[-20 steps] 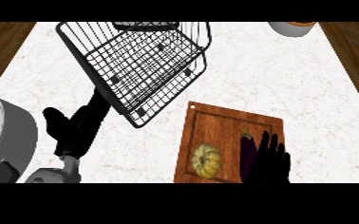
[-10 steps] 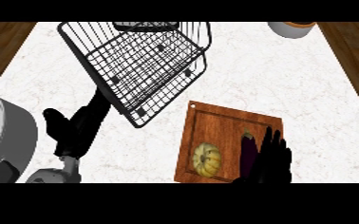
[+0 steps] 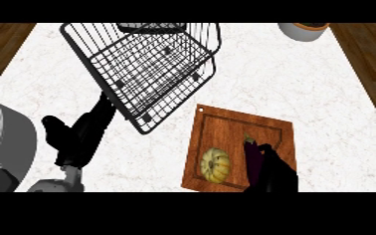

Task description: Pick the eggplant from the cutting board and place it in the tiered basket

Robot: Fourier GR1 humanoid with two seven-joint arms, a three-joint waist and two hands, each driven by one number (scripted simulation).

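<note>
From the head view, the right hand curls around the eggplant on the cutting board. Left hand rests open. Next: lift it, carry it to the tiered basket.

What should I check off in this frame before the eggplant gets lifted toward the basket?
1. Eggplant on the cutting board: ok.
2. Right hand at the eggplant: ok, it overlaps the lower part.
3. Fingers closed round the eggplant: cannot tell.
4. Squash apart from the eggplant: ok, a gap shows.
5. Wire basket has open space to receive it: ok.
6. Left hand out of the path: ok, it sits beside the basket's lower left.
</note>
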